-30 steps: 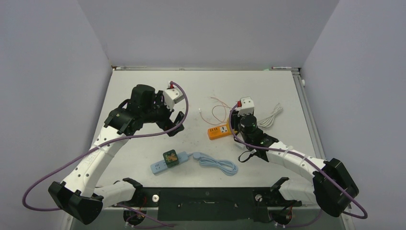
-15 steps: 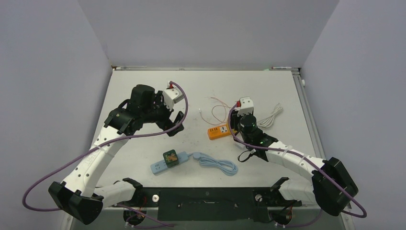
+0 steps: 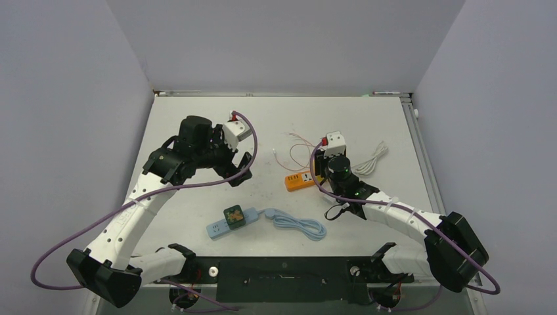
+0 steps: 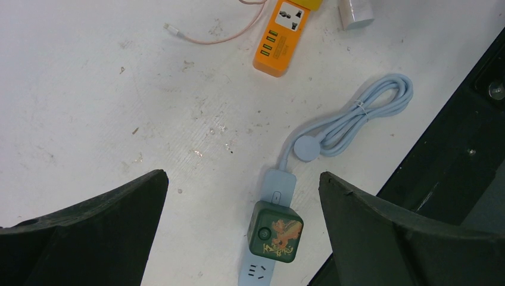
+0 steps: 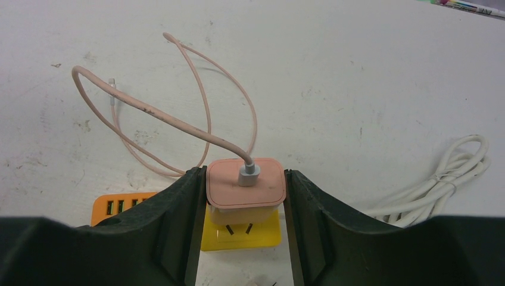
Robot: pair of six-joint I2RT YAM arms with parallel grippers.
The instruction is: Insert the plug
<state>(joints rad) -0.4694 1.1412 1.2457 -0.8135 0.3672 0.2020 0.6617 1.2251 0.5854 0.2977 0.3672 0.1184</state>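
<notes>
Plugs two: pink (image 5: 245, 190) gripped, green (image 4: 275, 230) seemingly seated.

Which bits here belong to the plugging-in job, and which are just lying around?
In the job: pink charger, held in the right claw; orange socket strip beneath it.
Lying about: blue socket strip with green cube, coiled blue cord, white cord bundle.

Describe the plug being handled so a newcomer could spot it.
Near the table centre lies an orange power strip. Over its yellow end the right gripper grips the plug: a pale pink block trailing a thin pink cable, unlike the dark green cube nearby.
</notes>
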